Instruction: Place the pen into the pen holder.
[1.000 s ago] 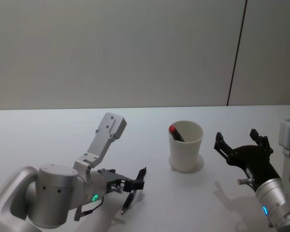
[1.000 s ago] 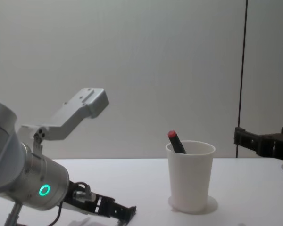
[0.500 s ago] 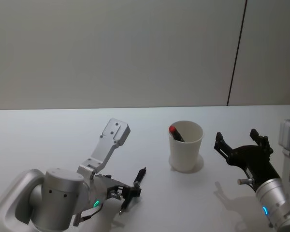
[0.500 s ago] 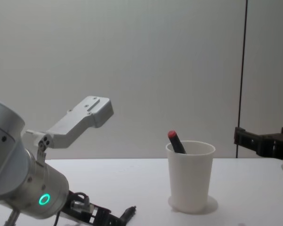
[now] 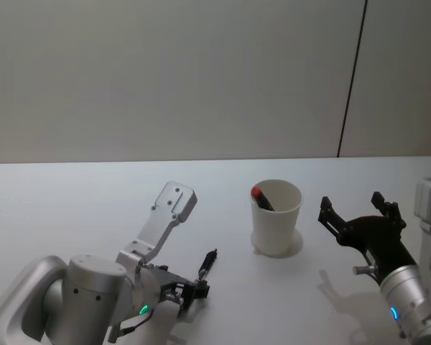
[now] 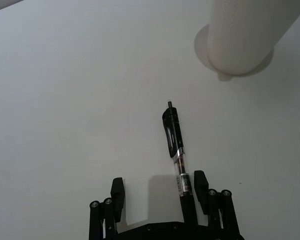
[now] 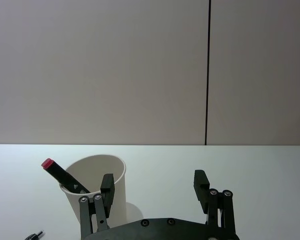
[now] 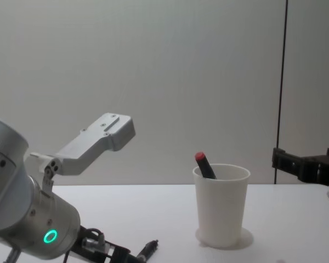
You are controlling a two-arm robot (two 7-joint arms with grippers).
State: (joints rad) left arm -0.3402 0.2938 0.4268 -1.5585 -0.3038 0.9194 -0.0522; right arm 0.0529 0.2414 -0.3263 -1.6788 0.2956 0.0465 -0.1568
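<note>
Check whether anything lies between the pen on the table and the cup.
Nothing visible: bare table separates the pen from the cup. The open left gripper straddles the pen; a red-capped marker leans in the cup. The right gripper idles right of it.

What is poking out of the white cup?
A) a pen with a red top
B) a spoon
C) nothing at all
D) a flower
A: a dark pen with a red top leans inside the white cup, its tip above the rim.
</note>
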